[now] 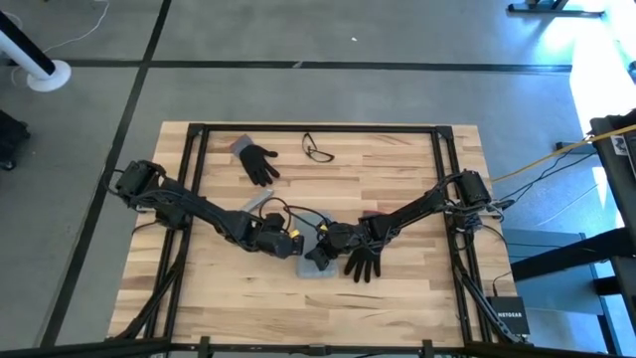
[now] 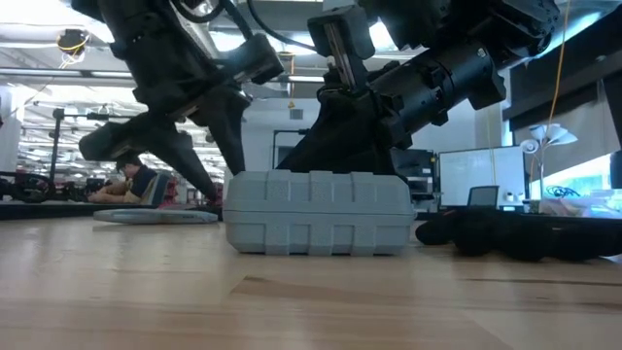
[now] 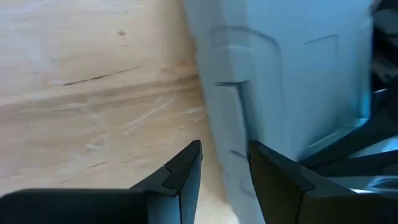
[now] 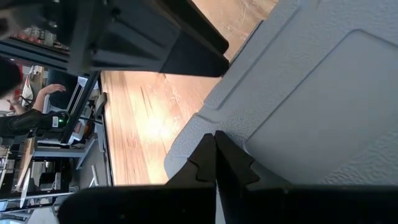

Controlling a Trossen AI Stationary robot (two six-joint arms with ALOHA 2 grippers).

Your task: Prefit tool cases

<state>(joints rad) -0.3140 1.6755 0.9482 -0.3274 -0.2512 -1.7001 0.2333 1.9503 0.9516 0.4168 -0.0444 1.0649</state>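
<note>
Left gripper [image 3: 224, 168]: jaws narrowly parted at case [image 2: 319, 212] edge (lid down). Right gripper [image 4: 216, 155] shut, pressing top. Step: seating; next, probably firm squeeze.

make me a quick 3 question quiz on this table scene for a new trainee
1. True or false: the right gripper is shut, its tips over the tool case.
2. How many black gloves lie on the table? A) one B) two C) three
3. Fill in: the left gripper stands ____, at the case's side edge.

Key:
1. True.
2. B: one glove near the table's far edge, the other beside the case.
3. open
</note>
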